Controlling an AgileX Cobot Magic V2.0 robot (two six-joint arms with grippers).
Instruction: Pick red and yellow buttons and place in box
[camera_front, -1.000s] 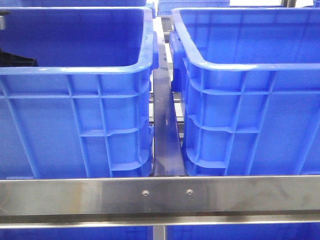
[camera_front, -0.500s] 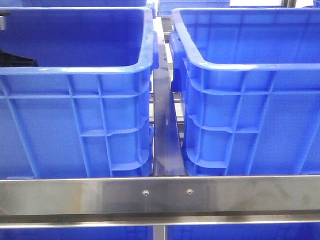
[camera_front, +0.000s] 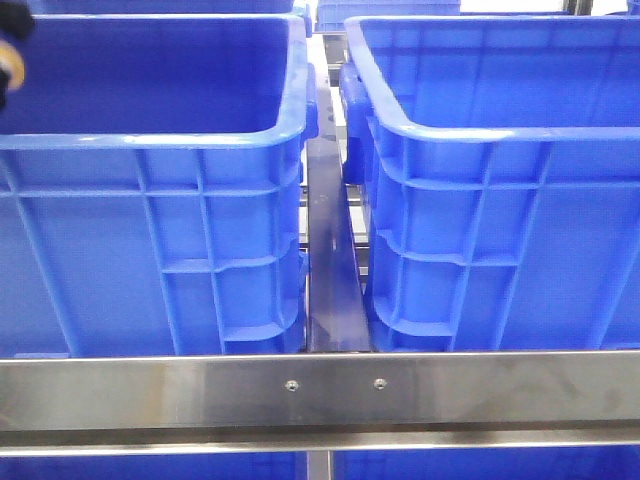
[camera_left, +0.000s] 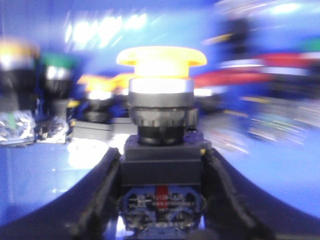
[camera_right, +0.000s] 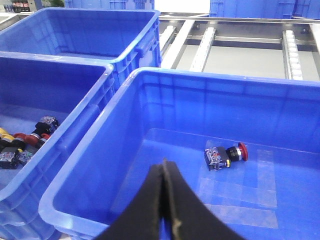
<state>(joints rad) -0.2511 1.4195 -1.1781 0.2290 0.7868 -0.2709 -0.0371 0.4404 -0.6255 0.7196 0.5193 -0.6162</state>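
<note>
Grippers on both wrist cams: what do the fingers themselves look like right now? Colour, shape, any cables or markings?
Both are plain black. The left gripper shows two broad, dark fingers with curved outer edges, blurred in this picture. The right gripper has matte black fingers tapering to a narrow tip, with a thin pale seam where they meet. No cables, labels or markings can be made out on either.

Crates: bright blue, ribbed outer walls; same blue on box interior.
Front rail: bare silver metal.
Held button: orange-yellow cap, silver collar, black body, small red mark on base.
Left gripper: black.
Button in box: red cap, black body.
Right gripper: black.
Loose buttons, 9 o'clock crate: red, yellow, black mixed.
</note>
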